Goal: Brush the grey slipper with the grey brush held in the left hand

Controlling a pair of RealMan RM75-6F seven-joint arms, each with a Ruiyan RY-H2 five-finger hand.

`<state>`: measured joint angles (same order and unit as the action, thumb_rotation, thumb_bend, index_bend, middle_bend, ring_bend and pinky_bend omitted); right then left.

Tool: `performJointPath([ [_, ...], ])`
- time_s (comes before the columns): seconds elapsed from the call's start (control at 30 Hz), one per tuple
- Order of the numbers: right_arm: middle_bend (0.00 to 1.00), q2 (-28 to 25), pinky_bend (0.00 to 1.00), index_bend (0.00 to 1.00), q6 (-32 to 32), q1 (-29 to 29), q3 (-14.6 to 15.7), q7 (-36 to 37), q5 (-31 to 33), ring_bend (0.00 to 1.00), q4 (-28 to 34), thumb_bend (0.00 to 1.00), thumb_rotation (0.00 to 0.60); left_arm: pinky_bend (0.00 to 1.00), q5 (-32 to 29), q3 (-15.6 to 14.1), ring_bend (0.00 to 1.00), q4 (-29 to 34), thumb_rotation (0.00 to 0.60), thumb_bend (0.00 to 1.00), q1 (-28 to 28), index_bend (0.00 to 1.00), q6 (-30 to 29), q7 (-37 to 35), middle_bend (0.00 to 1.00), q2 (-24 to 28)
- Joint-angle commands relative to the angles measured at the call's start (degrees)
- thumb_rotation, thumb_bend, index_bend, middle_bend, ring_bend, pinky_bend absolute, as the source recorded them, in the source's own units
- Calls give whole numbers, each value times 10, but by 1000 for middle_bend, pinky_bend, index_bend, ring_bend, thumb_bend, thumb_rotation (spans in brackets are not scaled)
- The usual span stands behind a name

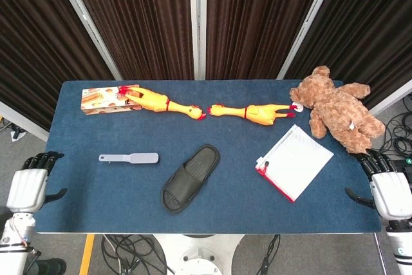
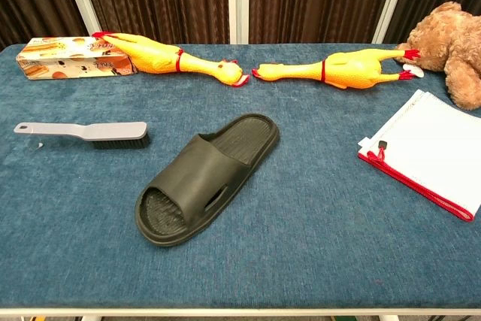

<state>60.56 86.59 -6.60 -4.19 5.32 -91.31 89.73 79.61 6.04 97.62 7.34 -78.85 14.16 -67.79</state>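
You are at the very start: the grey brush (image 1: 129, 158) has not been picked up and lies flat on the blue table (image 1: 219, 204), bristles down, its handle pointing to nine o'clock and its head to three. The grey slipper (image 1: 190, 178) sits just past the brush head, at about four o'clock from it, the two apart, with the slipper's toe end toward seven o'clock and its heel toward one.

Your left hand (image 1: 29, 185) hangs off the table's left edge, at roughly eight o'clock from the brush handle, holding nothing, its fingers extended and a little apart. Your right hand (image 1: 388, 190) is off the right edge, likewise empty with its fingers loosely spread, near the teddy bear (image 1: 337, 109) and the white pouch (image 1: 295, 162).

As I judge it, the step in hand is the reach. Bring the left hand in over the table toward two o'clock, come down on the thin handle end and close around it with the bristles kept facing down. Only then carry it toward three o'clock onto the slipper's strap. The handle lies low on the cloth, so a shallow grip may slip
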Motion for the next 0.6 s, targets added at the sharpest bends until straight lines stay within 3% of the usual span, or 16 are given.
performJointPath([
  [0.03,247,-13,176,209,-11,-13,-10,-17,2,127,13,26,600,241,-53,44,213,-40,600,86,98,290,142,-35,329,-12],
  [0.23,243,-30,176,206,-27,-30,-20,-40,5,126,36,26,600,250,-168,63,213,-110,600,87,211,291,313,17,329,-52],
  [0.47,242,-28,176,206,-38,-33,-18,-31,19,126,33,26,600,323,-294,50,273,-191,600,86,283,326,375,97,372,-119],
  [0.6,242,-24,176,206,-39,-31,-17,-21,26,126,25,26,600,370,-347,38,348,-202,600,87,303,410,384,115,441,-134],
])
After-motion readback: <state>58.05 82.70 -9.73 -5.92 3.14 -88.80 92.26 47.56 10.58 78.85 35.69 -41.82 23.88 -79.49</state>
